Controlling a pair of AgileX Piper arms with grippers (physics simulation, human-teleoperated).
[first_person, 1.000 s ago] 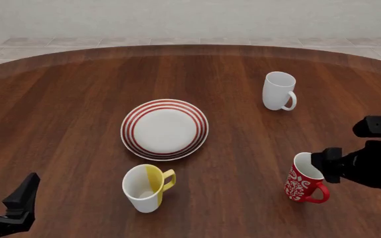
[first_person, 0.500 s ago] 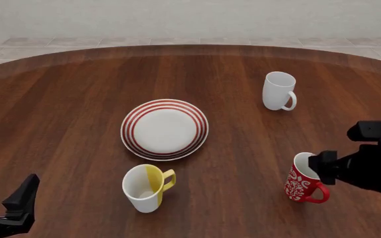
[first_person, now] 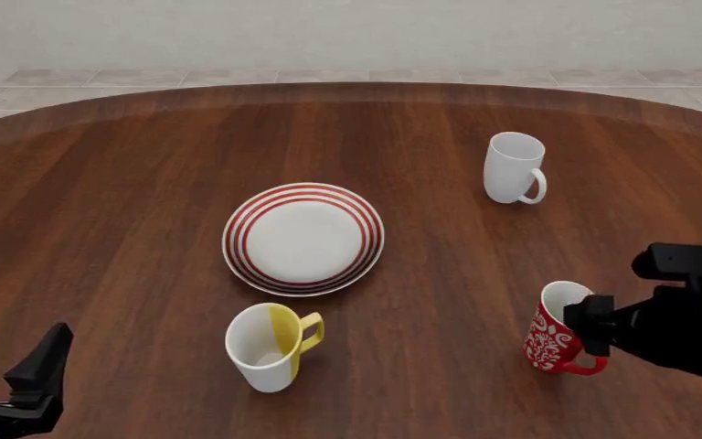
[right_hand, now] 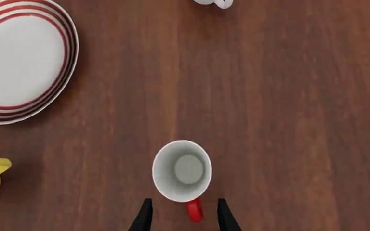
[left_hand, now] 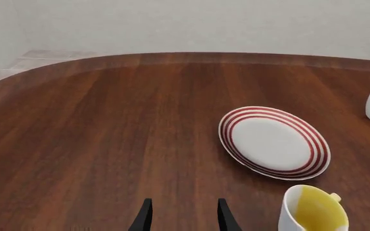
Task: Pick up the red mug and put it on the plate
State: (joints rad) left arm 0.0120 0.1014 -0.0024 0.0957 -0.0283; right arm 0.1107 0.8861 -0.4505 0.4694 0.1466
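Near the table's (first_person: 120,174) right-hand near edge, the red mug (first_person: 556,331) is stood upright, well apart from the plate (first_person: 303,237) at mid-table. The right gripper (right_hand: 181,217) is held open, unclenched, its fingers straddling the red handle (right_hand: 194,210). A lower descent is advised before closing, so the handle is seated squarely. The left gripper (left_hand: 181,217) is parked open and empty.

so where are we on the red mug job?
Early. Done: the right gripper is lined up over the red mug, open, fingers either side of its handle. In hand: the approach only; nothing is gripped, and the mug stands upright on the table. Left: close, lift, carry it to the plate, which holds nothing. The left gripper is open, away from the mugs.
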